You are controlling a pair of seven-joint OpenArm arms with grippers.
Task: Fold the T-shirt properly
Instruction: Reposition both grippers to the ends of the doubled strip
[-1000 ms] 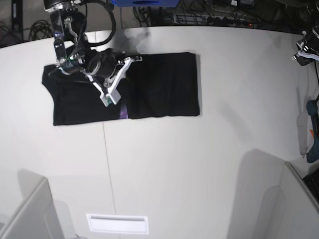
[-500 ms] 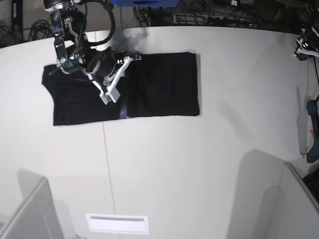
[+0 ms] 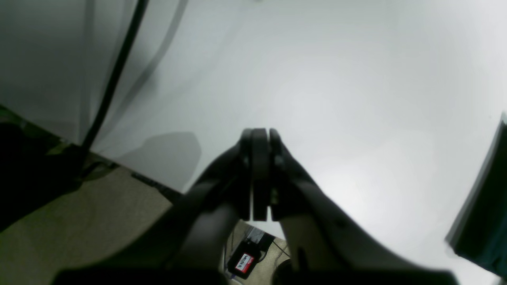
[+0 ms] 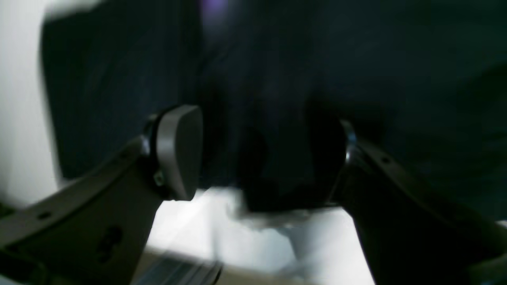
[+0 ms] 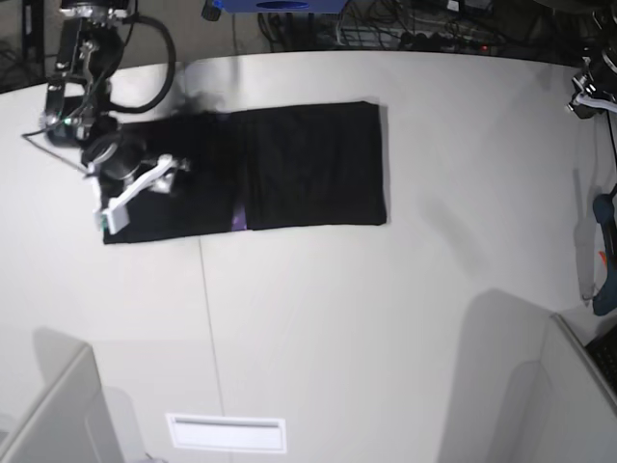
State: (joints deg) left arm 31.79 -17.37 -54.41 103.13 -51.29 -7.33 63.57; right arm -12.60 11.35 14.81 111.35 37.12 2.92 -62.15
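The right gripper point(image 5: 135, 188) hangs over the left end of the black T-shirt point(image 5: 308, 164), its jaws spread with nothing between them. The T-shirt lies folded flat on the white bench point(image 5: 386, 318). Far right, the left gripper point(image 3: 259, 174) is clenched, empty.

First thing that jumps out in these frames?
The black T-shirt, folded into a long strip, lies flat at the far left of the white table. The right gripper hangs over its left end, jaws wide apart. The left gripper is shut, parked at the table's right edge.
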